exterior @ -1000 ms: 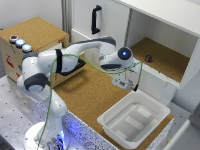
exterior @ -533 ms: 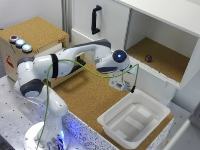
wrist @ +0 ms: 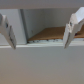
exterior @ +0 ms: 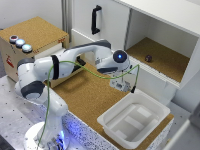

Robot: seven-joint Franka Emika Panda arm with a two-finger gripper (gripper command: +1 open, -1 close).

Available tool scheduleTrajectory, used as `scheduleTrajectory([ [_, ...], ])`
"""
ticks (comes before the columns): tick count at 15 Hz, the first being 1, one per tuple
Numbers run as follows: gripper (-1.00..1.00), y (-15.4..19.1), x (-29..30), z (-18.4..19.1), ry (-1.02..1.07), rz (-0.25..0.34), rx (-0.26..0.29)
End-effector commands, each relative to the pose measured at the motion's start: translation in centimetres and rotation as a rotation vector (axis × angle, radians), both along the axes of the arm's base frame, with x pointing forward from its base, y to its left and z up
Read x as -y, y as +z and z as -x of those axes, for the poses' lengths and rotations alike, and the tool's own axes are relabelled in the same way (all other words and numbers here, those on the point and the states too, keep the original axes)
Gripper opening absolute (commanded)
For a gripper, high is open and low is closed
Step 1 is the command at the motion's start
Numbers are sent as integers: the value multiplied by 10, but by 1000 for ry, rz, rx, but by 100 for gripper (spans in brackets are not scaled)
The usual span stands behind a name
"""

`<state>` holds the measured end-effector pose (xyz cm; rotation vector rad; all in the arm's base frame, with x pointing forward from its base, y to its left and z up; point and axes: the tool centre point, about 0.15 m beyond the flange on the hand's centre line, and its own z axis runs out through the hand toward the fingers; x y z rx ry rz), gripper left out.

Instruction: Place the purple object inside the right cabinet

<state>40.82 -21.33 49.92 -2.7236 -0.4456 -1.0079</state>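
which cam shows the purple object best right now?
Exterior view. The purple object shows as a small dark lump on the cork floor of the right cabinet. The wrist view shows only a strip of that floor between the open gripper fingers and a bit of the lump just right of the right finger.

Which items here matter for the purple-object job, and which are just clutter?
Job:
- purple object, already on the cork floor inside
- right cabinet
- tool, fingers apart and empty in the wrist view

Clutter:
- white bin
- button box
- handled cabinet door
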Motion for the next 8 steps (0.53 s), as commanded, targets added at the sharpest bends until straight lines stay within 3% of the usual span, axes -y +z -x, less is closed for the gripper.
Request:
scheduleTrajectory([
  [1, 100, 34, -97, -23, 269, 90, -10],
  [3, 100, 50, -138, -14, 351, 129, -45],
  [8, 100, 68, -240, 22, 576, 115, -94],
])
